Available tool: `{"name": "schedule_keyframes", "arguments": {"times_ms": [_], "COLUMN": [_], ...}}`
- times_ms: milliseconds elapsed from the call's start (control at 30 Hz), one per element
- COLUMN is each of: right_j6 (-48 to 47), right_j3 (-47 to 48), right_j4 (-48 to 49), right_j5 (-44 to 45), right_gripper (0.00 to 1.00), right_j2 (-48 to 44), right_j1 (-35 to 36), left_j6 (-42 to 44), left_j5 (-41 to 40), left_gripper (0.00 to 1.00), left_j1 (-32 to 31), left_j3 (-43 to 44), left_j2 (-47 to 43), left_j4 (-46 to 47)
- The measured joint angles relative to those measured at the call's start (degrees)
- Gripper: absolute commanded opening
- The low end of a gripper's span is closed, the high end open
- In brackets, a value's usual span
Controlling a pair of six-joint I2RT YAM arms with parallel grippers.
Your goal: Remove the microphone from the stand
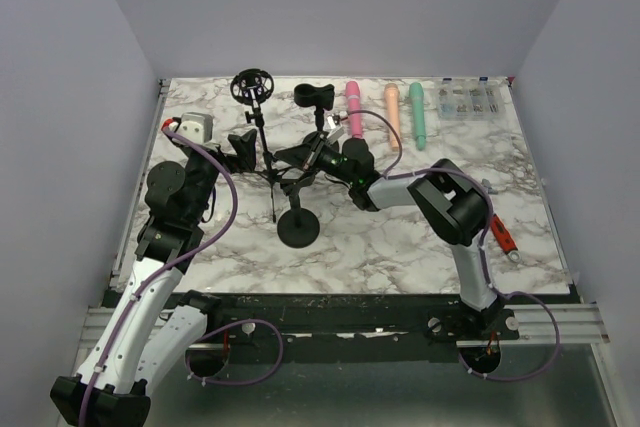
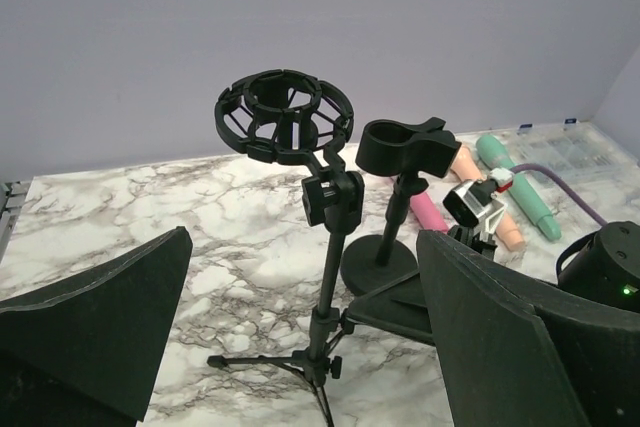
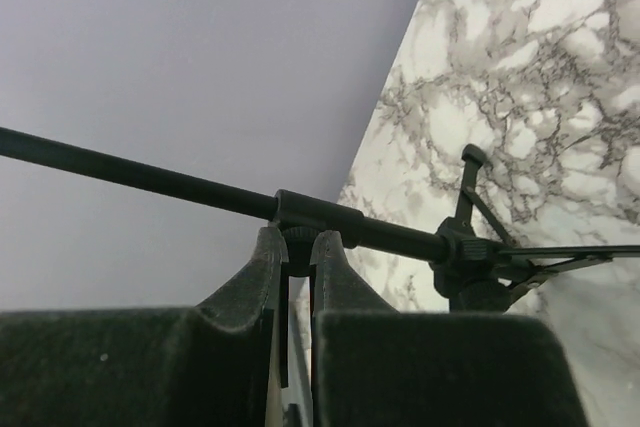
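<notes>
A black tripod stand (image 2: 332, 247) carries an empty ring-shaped shock mount (image 2: 283, 115); it also shows in the top view (image 1: 252, 85). No microphone sits in it. Pink (image 1: 353, 109), peach (image 1: 392, 107) and green (image 1: 417, 114) microphones lie flat at the back of the table. My right gripper (image 3: 298, 242) is shut on a small knob under the collar of the tripod stand's pole (image 3: 140, 175); in the top view it is at the table's middle (image 1: 312, 157). My left gripper (image 2: 310, 347) is open and empty, its fingers (image 2: 100, 317) in the air short of the stand.
A second stand with a clip holder (image 2: 402, 147) on a round base (image 1: 298, 228) stands just right of the tripod. A clear plastic box (image 1: 466, 102) sits at the back right. A red-handled tool (image 1: 503, 237) lies near the right edge.
</notes>
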Motion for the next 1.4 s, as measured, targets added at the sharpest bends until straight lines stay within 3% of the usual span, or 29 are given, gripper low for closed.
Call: {"name": "schedule_keyframes", "arguments": {"times_ms": [200, 433, 567, 800, 867, 1100, 1200, 1400], "right_j6": [-16.72, -38.14, -40.09, -24.59, -18.01, 3.32, 8.85, 16.44], "right_j3": [-0.35, -0.31, -0.35, -0.35, -0.28, 0.76, 1.2, 3.04], "right_j4": [-0.17, -7.41, -11.13, -13.03, -13.11, -12.37, -10.86, -6.05], "right_j5": [0.92, 0.66, 1.14, 4.04, 3.74, 0.33, -0.66, -1.6], "right_gripper": [0.01, 0.01, 0.16, 0.68, 0.72, 0.68, 0.59, 0.57], "right_j2": [-2.82, -6.1, -8.22, -11.3, -10.29, -2.71, -0.7, 2.19], "right_j1": [0.31, 1.4, 1.4, 1.33, 1.33, 1.38, 1.38, 1.38], "left_j6": [0.26, 0.46, 0.48, 0.39, 0.39, 0.37, 0.37, 0.37], "left_j5": [-0.02, -0.02, -0.02, -0.11, -0.26, -0.52, -0.59, -0.59], "left_gripper": [0.99, 0.99, 0.99, 0.99, 0.98, 0.99, 0.99, 0.99], "left_j1": [-0.02, -0.02, -0.02, 0.0, 0.0, -0.02, 0.0, -0.02], "left_j3": [-0.13, -0.15, -0.17, -0.17, -0.17, -0.17, -0.17, -0.17], "left_j2": [0.0, 0.11, 0.22, 0.22, 0.22, 0.2, 0.2, -0.04], "left_j4": [0.0, 0.02, 0.02, 0.02, -0.02, 0.0, 0.0, 0.0]}}
